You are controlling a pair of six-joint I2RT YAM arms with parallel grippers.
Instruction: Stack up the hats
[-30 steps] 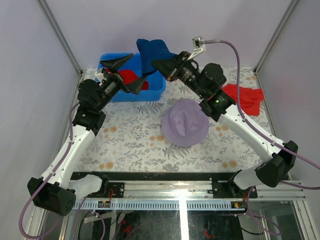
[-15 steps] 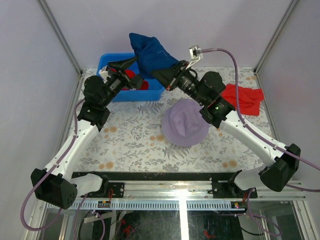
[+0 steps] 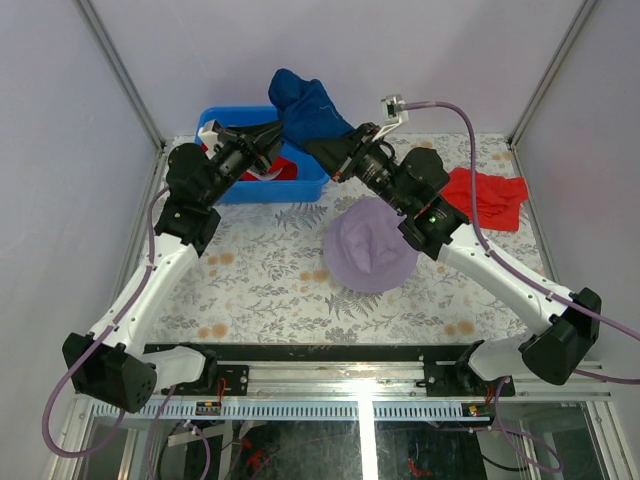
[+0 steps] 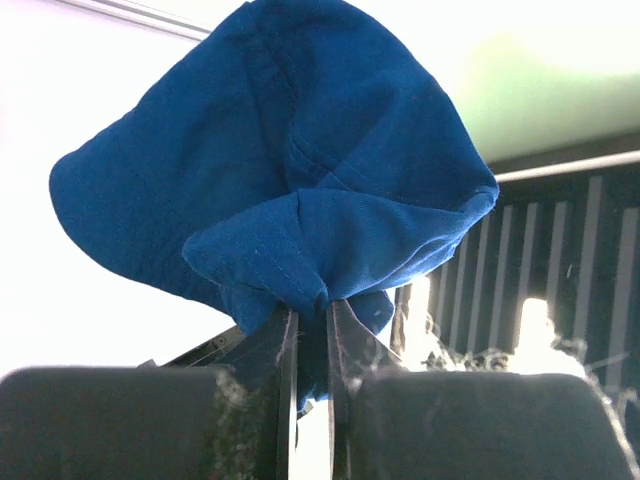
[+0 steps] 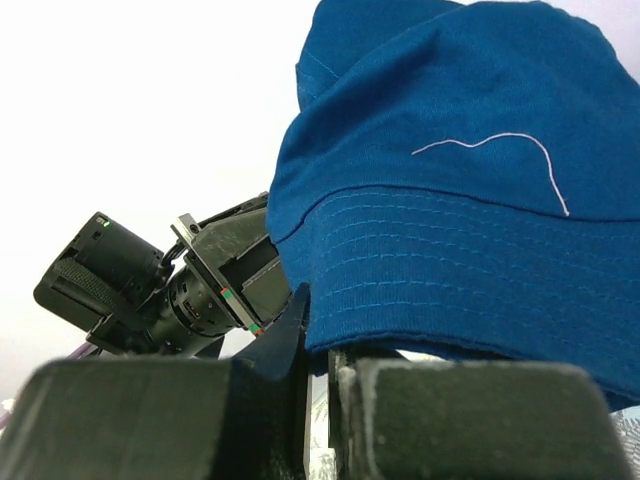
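The navy blue hat (image 3: 312, 100) hangs in the air over the back of the table, held from both sides. My left gripper (image 3: 281, 130) is shut on a bunched fold of its fabric; in the left wrist view the blue hat (image 4: 280, 150) rises from between the fingers of the left gripper (image 4: 312, 310). From the right, my right gripper (image 3: 320, 152) is shut on the brim, with the hat (image 5: 460, 200) above the right gripper (image 5: 318, 325). The lavender hat (image 3: 370, 245) lies flat on the table. A red hat (image 3: 285, 170) shows partly inside the bin.
A blue plastic bin (image 3: 215, 115) stands at the back left, under the left wrist. A flat red cloth (image 3: 490, 195) lies at the back right. The table has a floral cover, with the enclosure's posts and walls round it.
My left gripper has gone from wide open to shut on the navy hat's fabric. The right arm shifted the hat slightly down.
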